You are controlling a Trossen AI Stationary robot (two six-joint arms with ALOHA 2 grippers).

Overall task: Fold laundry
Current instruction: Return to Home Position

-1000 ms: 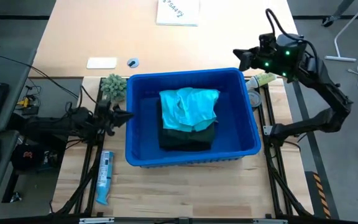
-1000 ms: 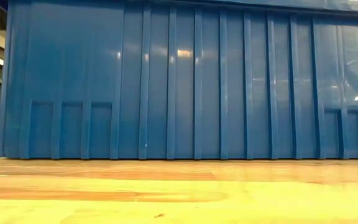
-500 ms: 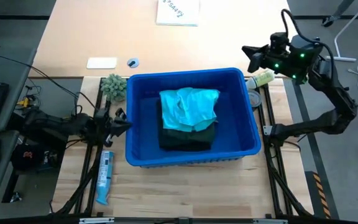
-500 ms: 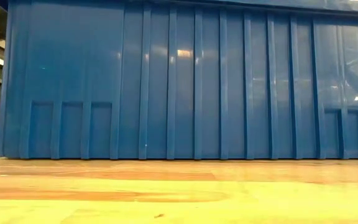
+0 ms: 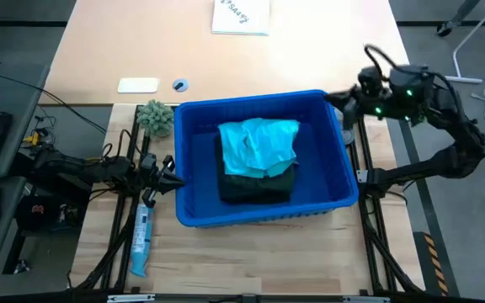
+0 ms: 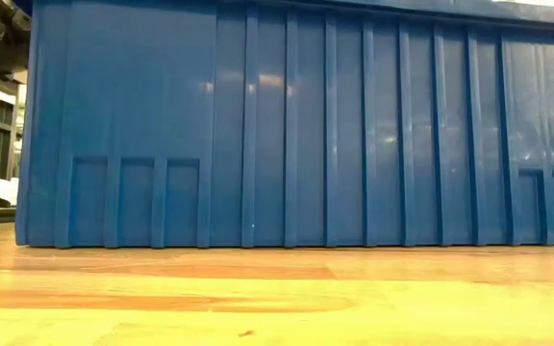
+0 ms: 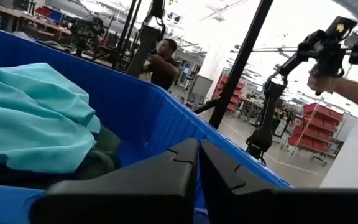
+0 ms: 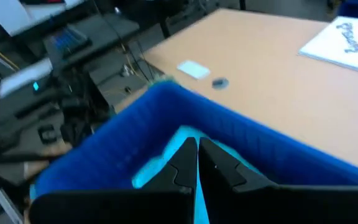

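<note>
The laundry lies in a stack inside the blue bin (image 5: 251, 220): a turquoise shirt (image 5: 259, 145) on top of dark green cloth (image 5: 255, 187). The left wrist view shows the same turquoise piece (image 7: 30, 124) resting on dark green cloth (image 7: 101, 158). My left gripper (image 5: 175, 178) is shut, level, at the bin's left wall near the rim. My right gripper (image 5: 333, 99) is shut, high over the bin's far right corner, pointing mostly sideways, toward the table's left, and tipped a little down. The low view shows only the bin's near wall (image 6: 287, 125). My left gripper comes level from the table's left, with its shut fingertips (image 7: 188, 155) at the top of the bin's left wall (image 7: 135, 124). Whether they press on the wall I cannot tell.
A fuzzy green ball (image 5: 154, 116) sits by the bin's far left corner. A blue and white packet (image 5: 140, 240) lies near the left front. A white card (image 5: 138, 84) and papers (image 5: 241, 15) lie on the far desk. A person (image 7: 163, 62) stands in the room beyond.
My left gripper has sunk and gone toward the table's near edge along the bin's left wall. My right gripper has swung right, then nearer, to above the bin's far right corner. The bin with the laundry has slid a little toward the table's right edge.
</note>
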